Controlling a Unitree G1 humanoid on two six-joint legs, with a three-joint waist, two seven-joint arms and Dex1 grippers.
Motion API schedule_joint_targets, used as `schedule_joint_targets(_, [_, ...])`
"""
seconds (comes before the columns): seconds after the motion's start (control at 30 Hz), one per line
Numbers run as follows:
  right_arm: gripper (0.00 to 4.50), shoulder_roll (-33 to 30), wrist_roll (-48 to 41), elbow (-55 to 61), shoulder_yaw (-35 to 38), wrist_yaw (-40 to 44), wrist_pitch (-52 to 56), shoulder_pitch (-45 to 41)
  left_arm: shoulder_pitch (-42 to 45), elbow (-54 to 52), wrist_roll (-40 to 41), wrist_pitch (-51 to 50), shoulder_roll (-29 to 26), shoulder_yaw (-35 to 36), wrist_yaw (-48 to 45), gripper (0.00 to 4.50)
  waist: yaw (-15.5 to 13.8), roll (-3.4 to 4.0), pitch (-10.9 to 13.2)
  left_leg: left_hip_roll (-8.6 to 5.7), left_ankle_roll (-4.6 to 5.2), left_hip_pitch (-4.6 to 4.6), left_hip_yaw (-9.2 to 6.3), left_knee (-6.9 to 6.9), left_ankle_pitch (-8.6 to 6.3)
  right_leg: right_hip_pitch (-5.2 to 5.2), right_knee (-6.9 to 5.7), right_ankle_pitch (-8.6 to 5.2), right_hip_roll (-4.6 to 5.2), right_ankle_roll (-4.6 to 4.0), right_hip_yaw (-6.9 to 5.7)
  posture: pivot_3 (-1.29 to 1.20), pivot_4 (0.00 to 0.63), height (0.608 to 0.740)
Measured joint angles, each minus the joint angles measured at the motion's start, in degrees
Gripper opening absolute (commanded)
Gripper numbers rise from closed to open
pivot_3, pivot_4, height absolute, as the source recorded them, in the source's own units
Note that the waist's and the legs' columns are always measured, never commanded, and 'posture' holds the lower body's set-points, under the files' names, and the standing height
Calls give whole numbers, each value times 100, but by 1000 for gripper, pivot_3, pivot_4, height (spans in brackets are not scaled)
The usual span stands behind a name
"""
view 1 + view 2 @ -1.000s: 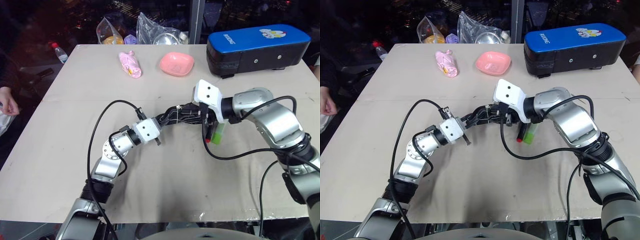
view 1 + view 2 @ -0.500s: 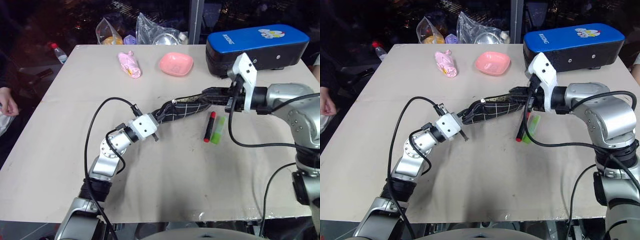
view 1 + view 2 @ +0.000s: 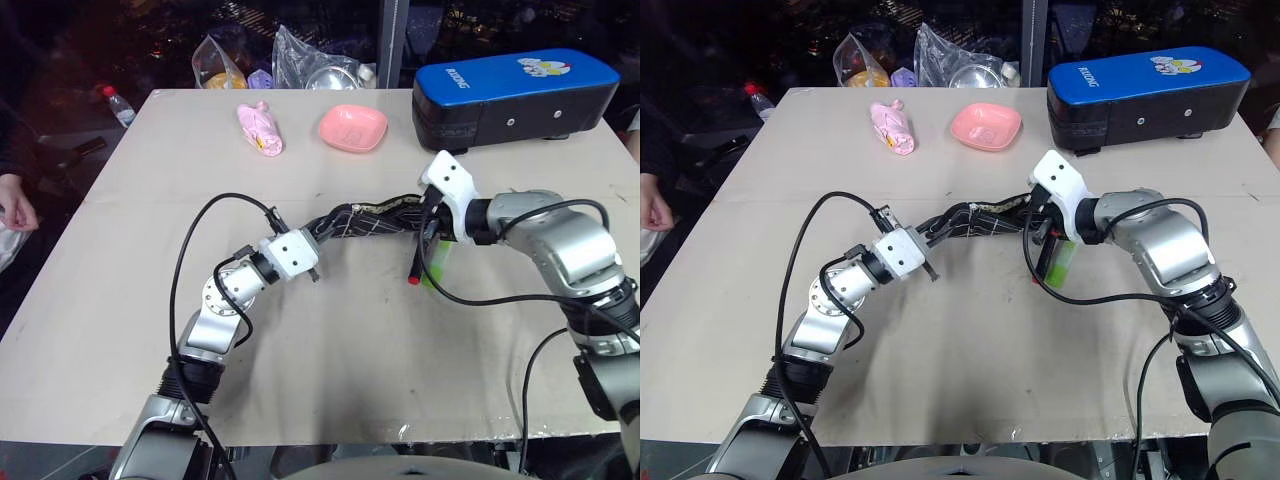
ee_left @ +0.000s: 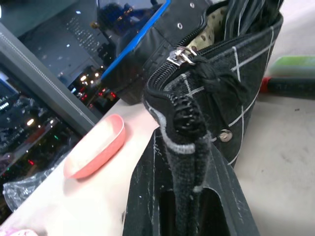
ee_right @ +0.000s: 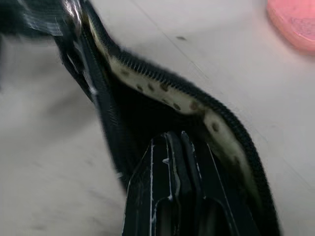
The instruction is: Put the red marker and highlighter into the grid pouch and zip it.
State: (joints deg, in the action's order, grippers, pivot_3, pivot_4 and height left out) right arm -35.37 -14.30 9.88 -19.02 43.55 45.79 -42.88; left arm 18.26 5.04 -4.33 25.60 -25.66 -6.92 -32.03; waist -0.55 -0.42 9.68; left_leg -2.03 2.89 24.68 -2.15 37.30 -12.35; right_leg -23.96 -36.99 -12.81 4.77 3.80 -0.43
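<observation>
The grid pouch (image 3: 365, 218) hangs stretched between my two grippers just above the table, sagging a little in the middle. My left gripper (image 3: 318, 240) is shut on its left end, next to the zipper pull (image 4: 179, 53). My right gripper (image 3: 422, 215) is shut on the right end's edge, where the mouth gapes and shows a dotted lining (image 5: 197, 105). The red marker (image 3: 1041, 270) and the light-green highlighter (image 3: 1062, 262) lie side by side on the table, just below the right gripper and partly hidden by it.
A blue-topped black case (image 3: 515, 90) stands at the back right. A pink bowl (image 3: 352, 127) and a pink packet (image 3: 260, 128) lie toward the back, with plastic bags (image 3: 300, 65) behind them. A person's hand (image 3: 15, 210) is at the left edge.
My right gripper was partly open at the pouch's right end, pulled it taut rightward, then came back left and down and shut, so the pouch slackened.
</observation>
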Motion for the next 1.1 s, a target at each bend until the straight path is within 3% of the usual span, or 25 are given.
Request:
schedule_joint_targets(0.03, [88, 4, 221, -90, -147, 53, -424, -1, 0, -1, 0, -2, -3, 1, 0, 0, 4, 0, 0, 0, 0, -1, 0, 0, 0, 0, 0, 0, -3, 1, 0, 0, 150, 726])
schedule_joint_targets(0.07, [572, 9, 393, -170, -259, 111, -807, -12, -1, -1, 1, -5, -6, 1, 0, 0, 6, 0, 0, 1, 0, -1, 0, 0, 0, 0, 0, 1, -4, 2, 0, 0, 150, 726])
schedule_joint_targets(0.1, [618, 17, 518, -224, -323, 146, -1078, -26, 0, -2, 1, -8, -7, 1, 0, 0, 6, 0, 0, 1, 0, 0, 0, 0, 0, 0, 0, 2, -4, 3, 0, 0, 150, 726])
schedule_joint_targets(0.17, [1297, -13, 844, -385, -519, 280, -1750, -110, 0, -5, 1, -21, -17, 2, 0, 0, 7, 0, 0, 0, -1, 0, 2, 2, 0, 0, 0, 3, -6, 6, 1, 0, 150, 726])
schedule_joint_targets(0.23, [2427, -16, 1169, -498, -654, 545, -2480, -158, -2, -16, 1, -35, -34, 2, 0, 0, 6, 0, 0, 0, -1, 0, 1, 2, 1, 0, 0, 4, -7, 8, 1, 0, 150, 726])
schedule_joint_targets(0.37, [4260, 9, 1385, -584, -710, 772, -2876, -159, -34, -111, 3, -89, -36, 2, 0, 0, -4, 0, 0, 0, -1, 0, 1, 4, 1, 1, 0, 6, -6, 10, 2, 0, 150, 726])
schedule_joint_targets(0.4, [4462, 22, 1417, -596, -708, 821, -2922, -160, -45, -135, 3, -110, -36, 2, 0, 0, -4, 0, 0, 0, -1, -1, 1, 4, 1, 1, 0, 6, -6, 10, 2, 0, 150, 726])
schedule_joint_targets(0.7, [4462, 92, 1623, -590, -674, 1095, -3040, -118, -88, -164, 4, -157, 9, -1, 2, 0, -9, 0, 0, 1, -2, -1, 1, 4, 1, 1, 0, 6, -6, 9, 3, 0, 150, 726])
schedule_joint_targets(0.83, [4462, 191, 1422, -445, -140, 935, -2719, -29, -96, -165, 9, -156, -3, 30, 32, 0, -22, 0, 0, 1, -3, 0, 0, 4, 1, 1, 0, 6, -5, 9, 4, 0, 150, 726])
schedule_joint_targets(0.93, [4462, 146, 665, 370, 836, 857, -1619, 282, -108, -168, 15, -159, -53, 119, 63, 0, -46, -1, 0, 1, -2, 3, -6, 4, 1, 4, 1, 7, 1, 9, -1, 0, 150, 726])
schedule_joint_targets(1.1, [4462, 53, -213, 1731, 1622, 484, 85, 1451, -158, -179, 61, -163, -118, 259, 94, 0, -19, -1, -1, 2, -1, 0, -3, 2, -1, 5, 1, 7, 27, 8, 5, 0, 150, 726])
